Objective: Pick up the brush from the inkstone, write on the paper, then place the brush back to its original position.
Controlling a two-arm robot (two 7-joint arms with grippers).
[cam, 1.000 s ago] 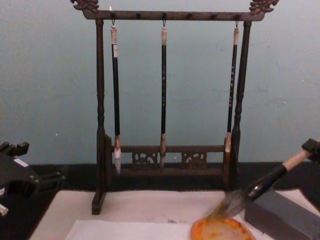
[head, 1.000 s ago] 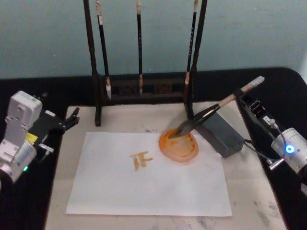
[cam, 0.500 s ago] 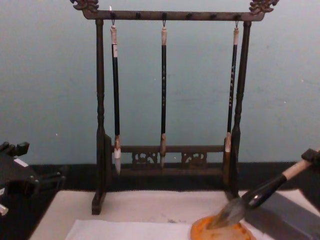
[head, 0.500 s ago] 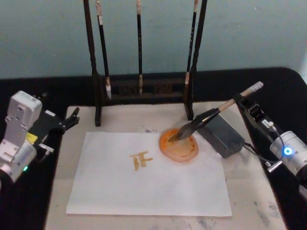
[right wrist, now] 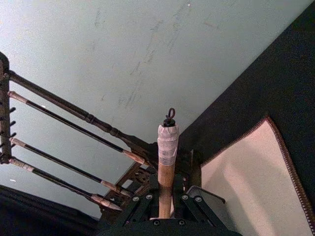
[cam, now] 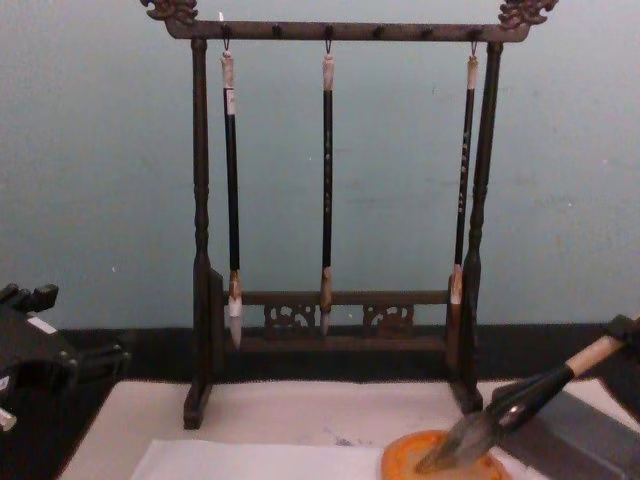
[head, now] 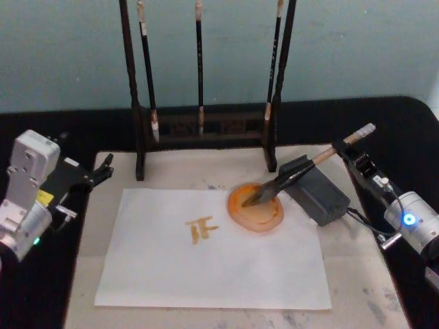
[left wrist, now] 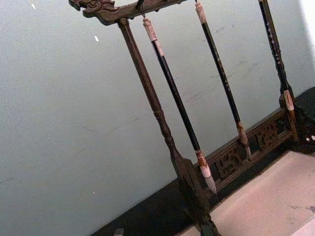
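Right gripper [head: 341, 145]: at the right side of the desk, fingers closed on the upper handle of the brush [head: 309, 163]. In the right wrist view the pale handle [right wrist: 166, 167] runs up out of the clamped fingers, its cord loop [right wrist: 171, 114] at the free end.
Brush: tilted low, handle end up and to the right, tuft down and to the left.
Tuft [head: 255, 197]: dark, lying in the orange dish [head: 266, 219]. The chest view also shows its tip down in the dish [cam: 408, 460].
Collar: black, crossing the left end of the inkstone [head: 321, 195], a dark grey block just right of the dish. Whether they touch cannot be told.
Paper [head: 206, 271]: white sheet flat on the beige felt mat [head: 357, 274]. It carries 1 orange written character [head: 202, 229] left of the dish.
Dish position: on the far right corner of the paper.
Left gripper [head: 104, 167]: parked at the left edge of the mat, well apart from the brush. It is open and empty.
Rack [cam: 200, 250]: dark wooden stand at the far edge of the mat, with 3 thin black-handled brushes [cam: 327, 180] hanging from its top bar.
Desk [head: 68, 123]: black surface around the mat.
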